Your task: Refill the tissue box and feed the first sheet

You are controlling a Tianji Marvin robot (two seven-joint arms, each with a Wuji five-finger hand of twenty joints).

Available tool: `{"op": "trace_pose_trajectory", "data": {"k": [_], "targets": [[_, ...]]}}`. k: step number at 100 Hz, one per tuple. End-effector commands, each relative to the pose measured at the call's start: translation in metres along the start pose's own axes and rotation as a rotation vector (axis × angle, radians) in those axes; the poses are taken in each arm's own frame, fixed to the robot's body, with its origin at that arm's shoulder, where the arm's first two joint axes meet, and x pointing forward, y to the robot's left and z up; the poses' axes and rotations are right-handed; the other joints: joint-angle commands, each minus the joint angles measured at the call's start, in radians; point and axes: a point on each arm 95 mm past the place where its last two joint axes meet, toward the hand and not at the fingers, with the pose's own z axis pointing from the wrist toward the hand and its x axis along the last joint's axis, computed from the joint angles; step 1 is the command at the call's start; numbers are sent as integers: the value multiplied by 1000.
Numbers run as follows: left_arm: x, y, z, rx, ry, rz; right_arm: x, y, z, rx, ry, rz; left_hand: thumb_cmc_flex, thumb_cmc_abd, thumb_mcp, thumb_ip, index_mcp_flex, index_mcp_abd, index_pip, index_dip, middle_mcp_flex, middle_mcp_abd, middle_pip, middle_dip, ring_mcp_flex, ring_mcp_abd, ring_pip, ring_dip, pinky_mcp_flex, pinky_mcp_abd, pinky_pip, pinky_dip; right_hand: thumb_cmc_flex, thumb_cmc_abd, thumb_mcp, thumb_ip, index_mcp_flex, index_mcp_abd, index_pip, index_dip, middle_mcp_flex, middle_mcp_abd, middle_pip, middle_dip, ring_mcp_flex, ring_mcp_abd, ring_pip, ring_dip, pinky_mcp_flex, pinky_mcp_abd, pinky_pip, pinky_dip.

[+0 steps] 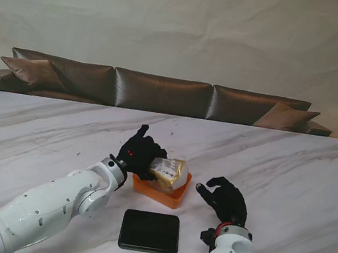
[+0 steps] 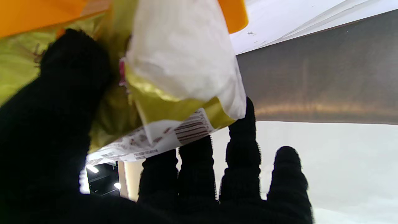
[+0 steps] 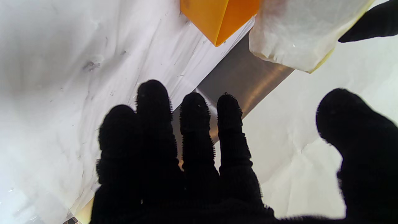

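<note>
Orange tissue box (image 1: 159,193) mid-table; left hand (image 1: 139,153) clamped on yellow tissue pack (image 1: 168,172) over it; right hand (image 1: 225,199) beside, fingers spread, empty.

One tissue pack (image 1: 168,171), one orange box (image 1: 159,190), one black lid (image 1: 150,231).
</note>
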Motion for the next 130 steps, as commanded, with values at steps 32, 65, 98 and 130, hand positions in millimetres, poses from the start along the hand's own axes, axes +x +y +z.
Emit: {"op": "trace_pose_trajectory", "data": {"k": [32, 65, 98, 130], "targets": [[-6, 6, 8, 10, -11, 12, -6, -8, 2, 27, -17, 7, -86, 13, 309, 16, 81, -104, -41, 114, -83, -16, 29, -33, -66, 6, 8, -6, -45, 14, 1482, 17, 1, 1, -3, 19, -11, -23, 14, -18, -42, -18, 29, 7, -7, 8, -1, 10, 5, -81, -7, 16], [-5, 5, 10, 5, -5, 32, -9, -9, 4, 27, -20, 9, -222, -73, 412, 38, 5, -51, -121, 166, -161, 7, 19, -32, -132, 18, -3, -6, -77, 3, 1467, 13, 11, 0, -4, 16, -9, -19, 16, -25, -45, -18, 33, 9, -5, 7, 1, 9, 5, -82, -9, 15], [-8, 11, 13, 32, -5, 62, -9, -9, 3, 23, -24, 6, -341, -145, 557, 1, -48, -63, -121, 181, -214, 3, 38, -21, -184, 20, 10, -5, -91, -17, 1473, 17, 19, 0, -5, 11, -7, -19, 20, -29, -46, -18, 39, 11, -1, 6, 4, 9, 7, -86, -12, 14], [-9, 11, 18, 72, -1, 62, -9, -8, 2, 24, -28, 3, -365, -144, 586, -4, -38, -100, -63, 212, -199, -8, 56, -14, -177, 12, 23, -7, -80, -29, 1482, 19, 23, 0, -5, 8, -7, -17, 22, -32, -47, -18, 40, 12, 0, 5, 5, 8, 10, -90, -14, 11]]}}
